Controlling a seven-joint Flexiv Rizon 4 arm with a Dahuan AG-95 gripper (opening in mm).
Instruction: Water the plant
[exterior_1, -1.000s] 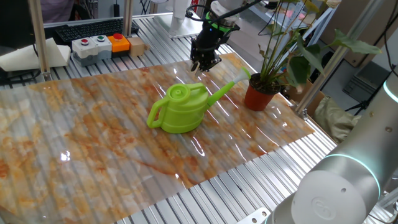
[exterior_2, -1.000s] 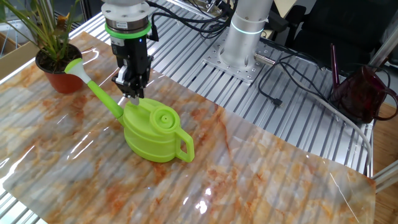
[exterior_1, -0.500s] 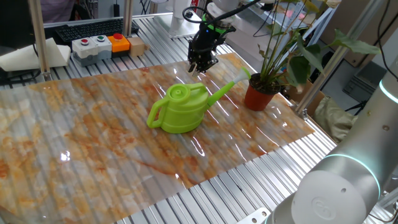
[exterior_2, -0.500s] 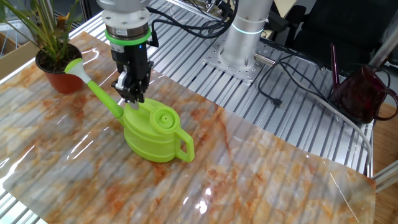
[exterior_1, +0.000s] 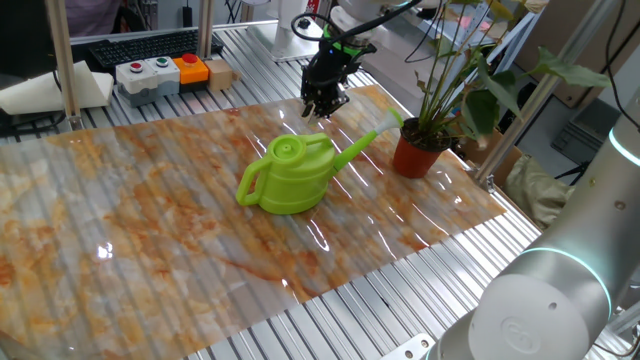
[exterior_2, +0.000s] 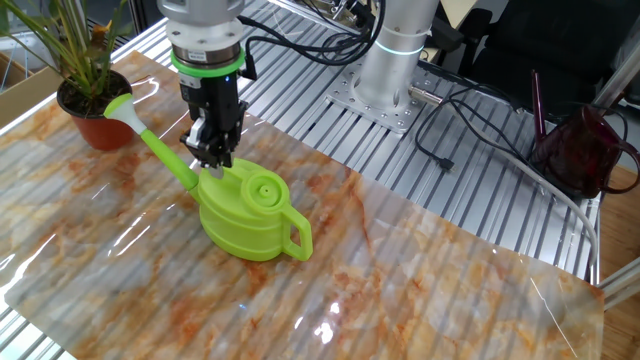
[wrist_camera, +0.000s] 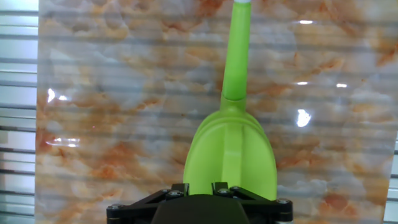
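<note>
- In the hand view, the watering can (wrist_camera: 229, 155) is cut off below by the gripper housing; its handle and lid are hidden, and the spout tip runs off the top edge.
- The fingertips show at the bottom edge there.
- The plant's (exterior_2: 75, 60) leaves are out of sight there.
</note>
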